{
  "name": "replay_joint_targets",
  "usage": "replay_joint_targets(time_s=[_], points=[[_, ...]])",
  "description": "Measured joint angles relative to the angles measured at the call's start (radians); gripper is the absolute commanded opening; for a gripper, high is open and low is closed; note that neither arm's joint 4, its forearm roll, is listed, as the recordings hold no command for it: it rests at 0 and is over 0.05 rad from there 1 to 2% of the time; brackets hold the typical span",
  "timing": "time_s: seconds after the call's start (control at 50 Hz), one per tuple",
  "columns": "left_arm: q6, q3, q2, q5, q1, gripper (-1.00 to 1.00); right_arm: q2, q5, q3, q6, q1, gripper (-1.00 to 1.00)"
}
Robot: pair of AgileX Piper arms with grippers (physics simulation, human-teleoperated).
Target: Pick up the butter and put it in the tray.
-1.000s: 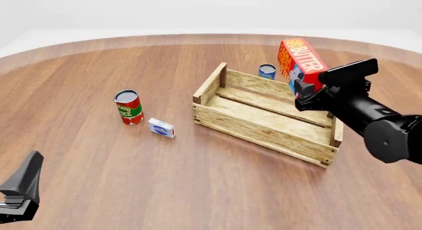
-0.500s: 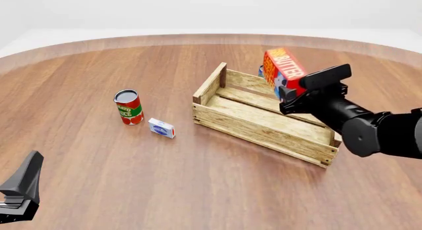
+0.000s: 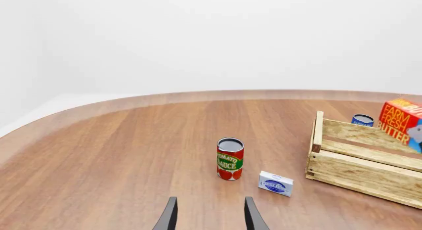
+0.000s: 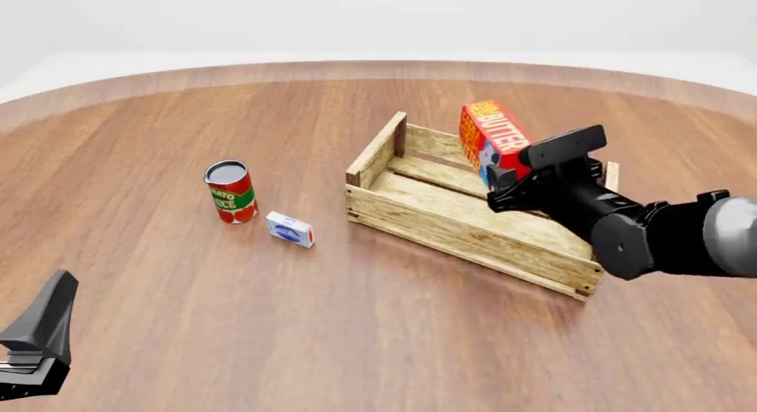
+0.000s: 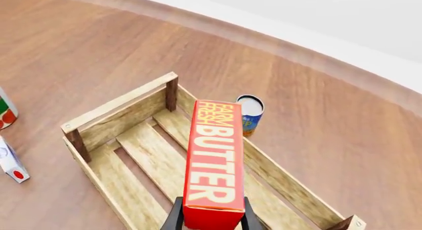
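Butter (image 4: 495,143) is clamped at its lower end in the right gripper (image 4: 520,177), tilted and held in the air above the tray (image 4: 467,224), over the tray's far-right part. In the right wrist view the black fingers (image 5: 173,219) press both sides of the carton. Tray sits right of the desk's (image 4: 177,314) centre, skewed to the desk edges. A blue can (image 5: 248,114) stands just outside the tray's far wall. Tomato sauce can (image 4: 230,191) stands upright left of the tray, with a small white-and-blue box (image 4: 290,229) beside it. Left gripper (image 3: 209,221), near the desk's near-left edge, has its jaws apart and grasps nothing.
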Motion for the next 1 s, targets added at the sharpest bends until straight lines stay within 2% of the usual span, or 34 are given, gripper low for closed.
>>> replay_joint_targets(time_s=[1.0], points=[[0.0, 0.0, 0.0, 0.0, 0.0, 1.0, 0.131, -0.045, -0.039, 0.023, -0.017, -1.0]])
